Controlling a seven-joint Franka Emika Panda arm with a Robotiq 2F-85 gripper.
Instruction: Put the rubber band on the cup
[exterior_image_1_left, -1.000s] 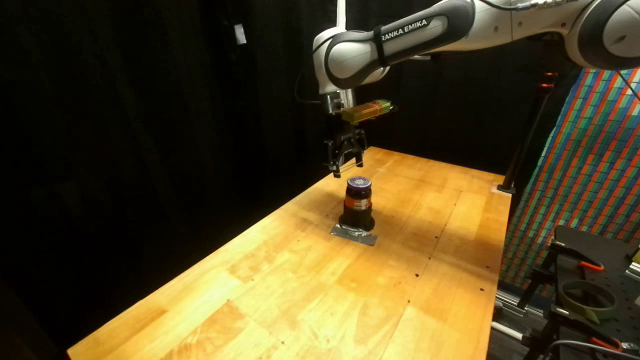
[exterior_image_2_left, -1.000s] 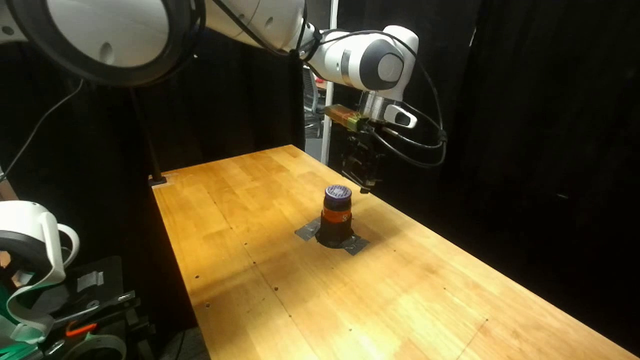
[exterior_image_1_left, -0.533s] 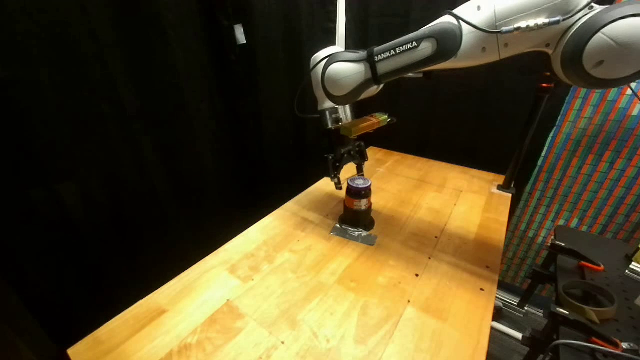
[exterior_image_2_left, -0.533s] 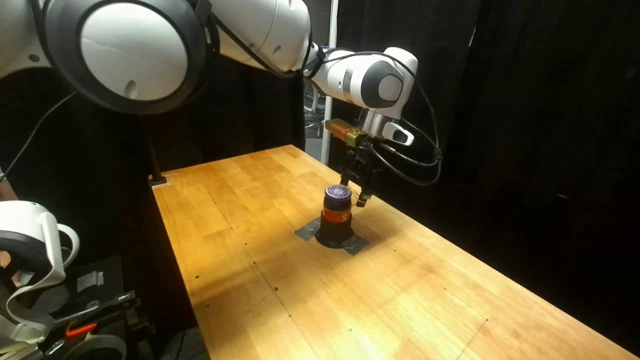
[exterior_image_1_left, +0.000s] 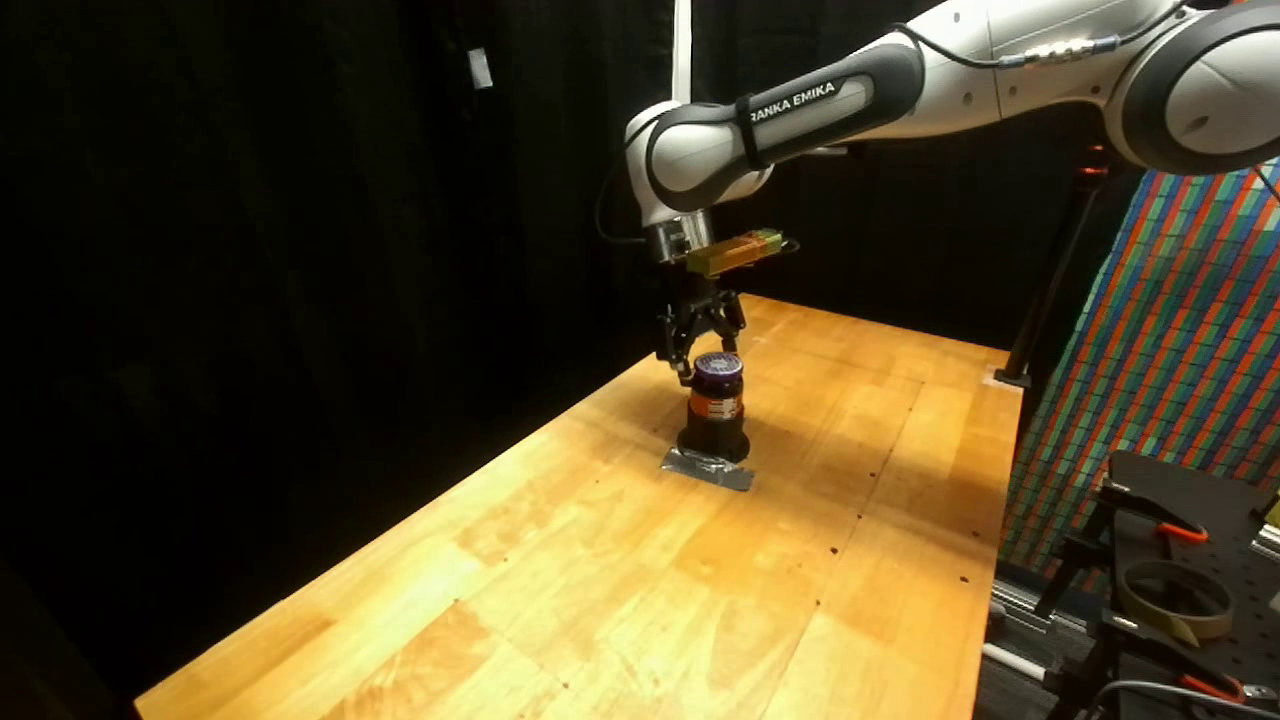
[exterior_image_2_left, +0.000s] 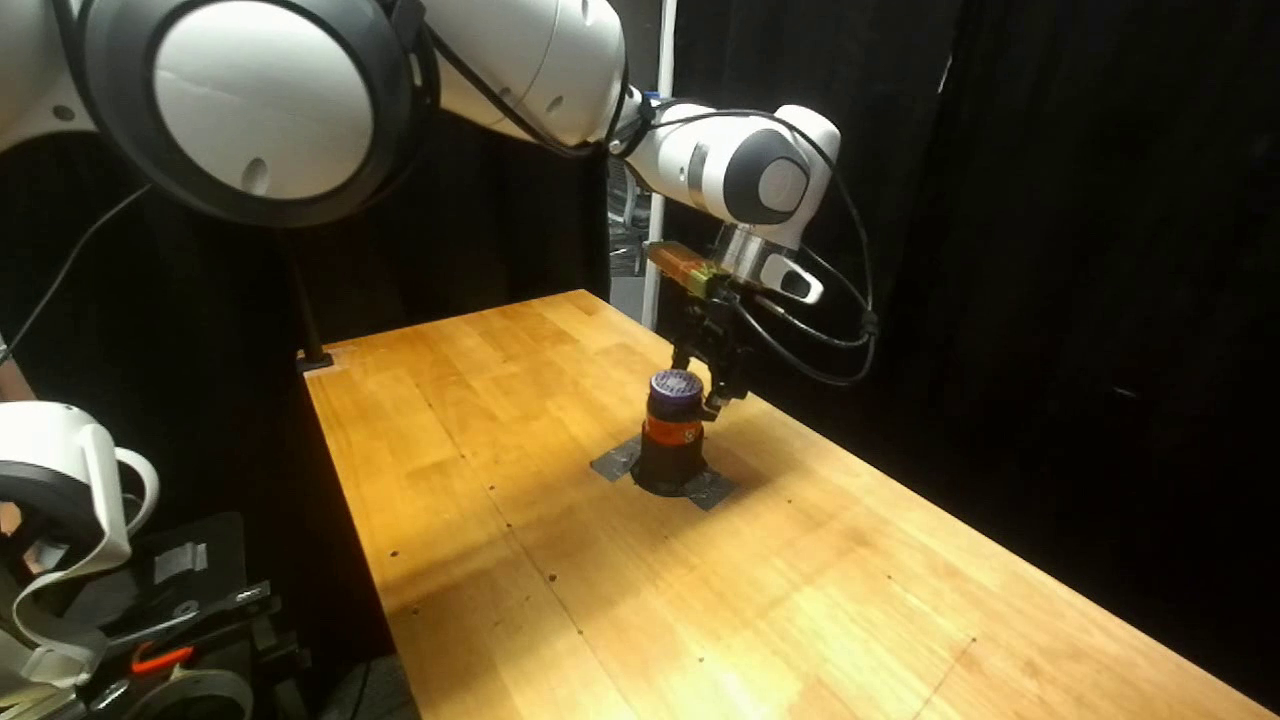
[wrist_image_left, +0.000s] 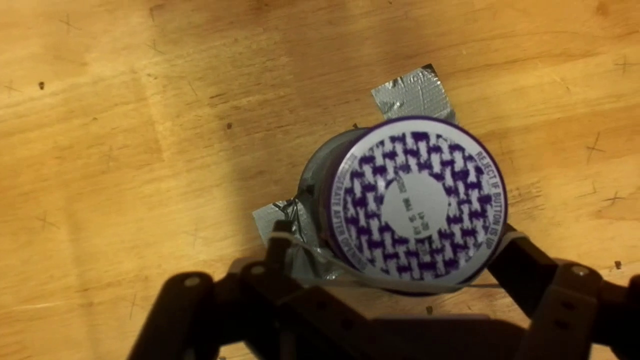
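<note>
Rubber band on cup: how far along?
Done: thin pale rubber band stretched across open black gripper.
In hand: it seems to bend along the gripper side of the round purple-white lid on the dark, orange-labelled cylindrical cup.
Left, likely: looping the far side, where no band shows, then release.

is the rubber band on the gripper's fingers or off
On: in the wrist view, the rubber band stretches between the spread fingertips of the gripper.

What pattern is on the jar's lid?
Purple and white, woven-looking, around a pale centre; the lid shows best in the wrist view.
</note>
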